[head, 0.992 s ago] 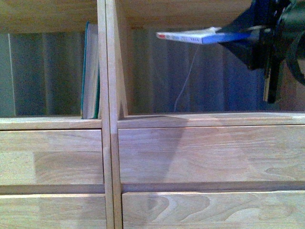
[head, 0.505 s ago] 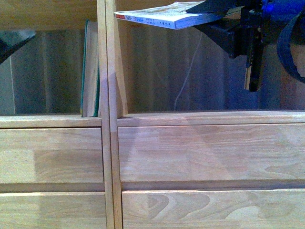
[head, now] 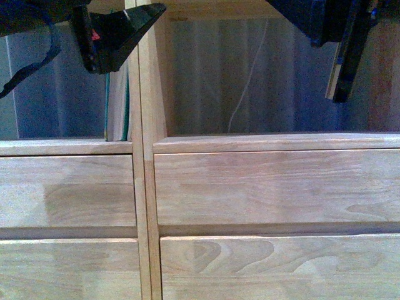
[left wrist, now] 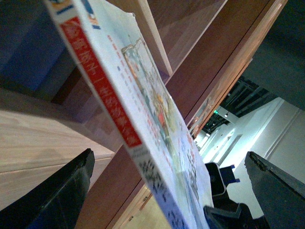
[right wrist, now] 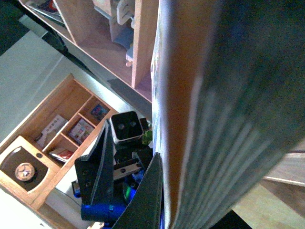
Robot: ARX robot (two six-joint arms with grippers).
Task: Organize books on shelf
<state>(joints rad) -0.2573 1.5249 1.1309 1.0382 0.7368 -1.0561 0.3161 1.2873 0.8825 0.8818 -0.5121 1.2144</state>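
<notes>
A hand-over looked to be the step in hand. The paperback (left wrist: pixel 143 109) ran edge-on between the 2 fingers (left wrist: pixel 57 200) of the left gripper (left wrist: pixel 170 157), which were spread wide and touched neither cover. Its far end seemed pinched by the right gripper (left wrist: pixel 212 214), closed on it. Below the left fingers, the teal book (head: pixel 119 109) stood upright in the shelf (head: pixel 269 187), against the divider. Next, the left fingers would likely need to close squarely on both covers before the right ones released.
</notes>
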